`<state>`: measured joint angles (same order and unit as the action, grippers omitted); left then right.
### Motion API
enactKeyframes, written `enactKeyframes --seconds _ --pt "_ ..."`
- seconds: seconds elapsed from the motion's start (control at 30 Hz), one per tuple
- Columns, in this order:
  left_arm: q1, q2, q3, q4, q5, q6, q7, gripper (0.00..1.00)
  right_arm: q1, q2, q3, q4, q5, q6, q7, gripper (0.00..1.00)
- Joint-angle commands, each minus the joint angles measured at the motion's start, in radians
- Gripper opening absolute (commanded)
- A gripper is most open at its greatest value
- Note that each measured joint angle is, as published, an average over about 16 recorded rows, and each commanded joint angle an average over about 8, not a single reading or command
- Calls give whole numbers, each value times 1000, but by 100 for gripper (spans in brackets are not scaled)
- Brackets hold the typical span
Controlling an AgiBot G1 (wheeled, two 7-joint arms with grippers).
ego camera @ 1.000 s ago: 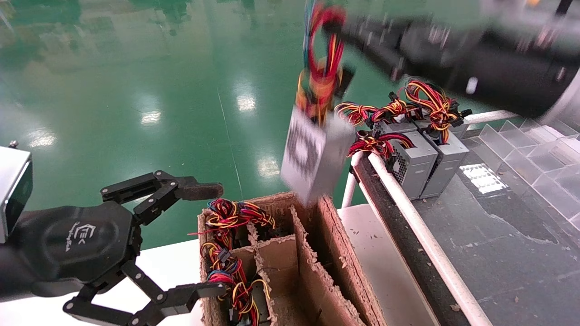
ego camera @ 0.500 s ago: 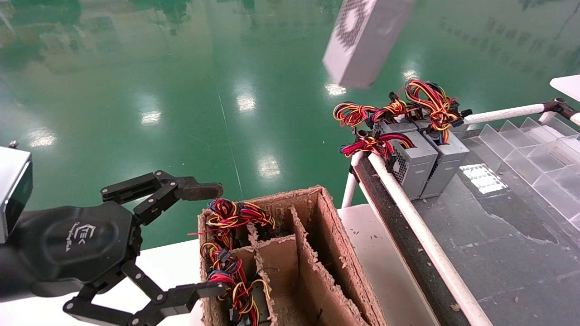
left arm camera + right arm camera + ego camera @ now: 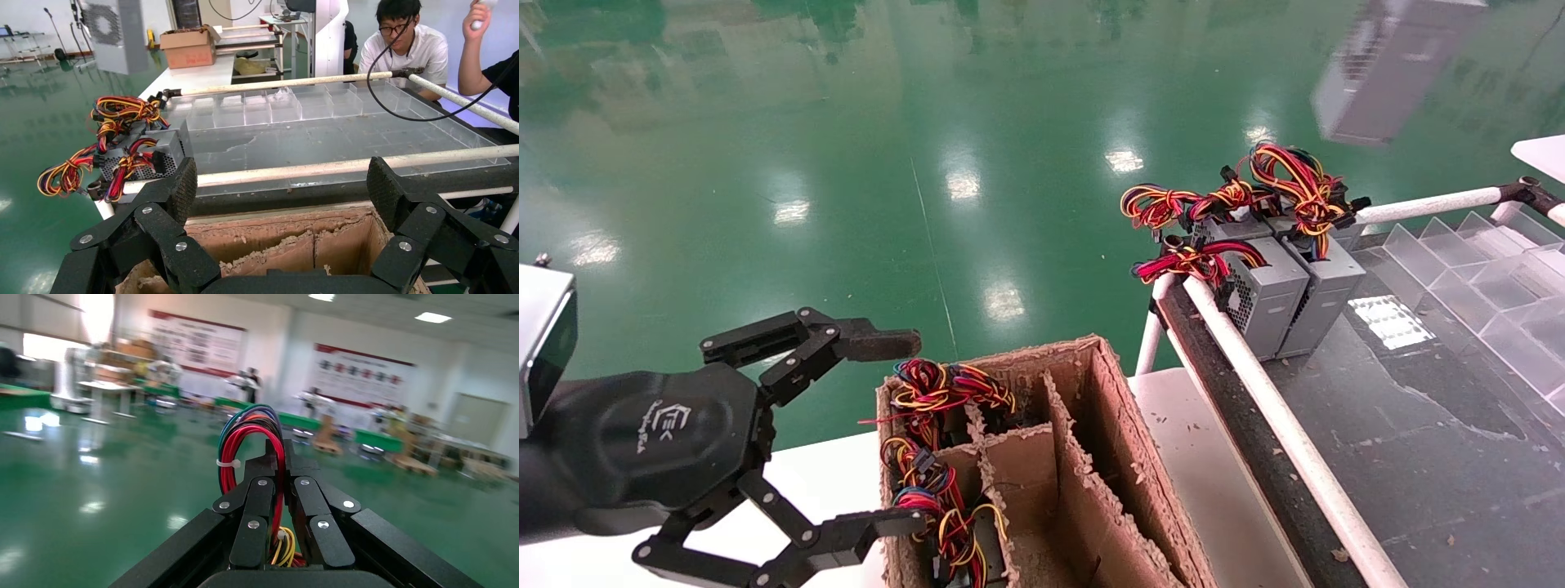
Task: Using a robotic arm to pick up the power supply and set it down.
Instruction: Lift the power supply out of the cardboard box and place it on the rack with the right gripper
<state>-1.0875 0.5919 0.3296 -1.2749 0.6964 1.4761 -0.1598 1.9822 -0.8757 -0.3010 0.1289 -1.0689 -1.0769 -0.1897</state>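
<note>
Grey metal power supply (image 3: 1385,73) held aloft by its wire loop (image 3: 251,447).
Right gripper (image 3: 283,478) is clamped on wires; left gripper (image 3: 878,425) is spread beside frayed cardboard carton (image 3: 1107,457).

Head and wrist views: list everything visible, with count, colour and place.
power supply: one, grey, hanging in the air above the bench, held by its wire bundle
power supplies on the bench: a cluster, exact count unclear, grey with red, yellow and black wires, at the bench's near corner
cardboard cartons: two, brown, one on the white table behind, the other with dividers, wire bundles in its left cells
bench: one, dark top, white rails
clear trays: a row, transparent, at the bench's far side
people: two, behind the bench
left pincer: black, open, beside the carton
right pincer: black, shut on the wires
</note>
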Motion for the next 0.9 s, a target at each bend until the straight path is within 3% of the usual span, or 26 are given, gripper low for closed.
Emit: enactKeyframes --seconds 0.03,0.3,0.6,0.9 --pt "0 0 0 0 0 0 0 100 2 17 2 -26 -2 17 -28 0" --pt "0 0 0 0 0 0 0 100 -7 83 -14 -92 -28 24 -55 0" --pt "0 0 0 0 0 0 0 100 -81 141 -28 -143 -49 -41 -73 0" --pt "0 0 1 0 0 0 0 100 -136 136 -39 -155 -66 -90 -62 0"
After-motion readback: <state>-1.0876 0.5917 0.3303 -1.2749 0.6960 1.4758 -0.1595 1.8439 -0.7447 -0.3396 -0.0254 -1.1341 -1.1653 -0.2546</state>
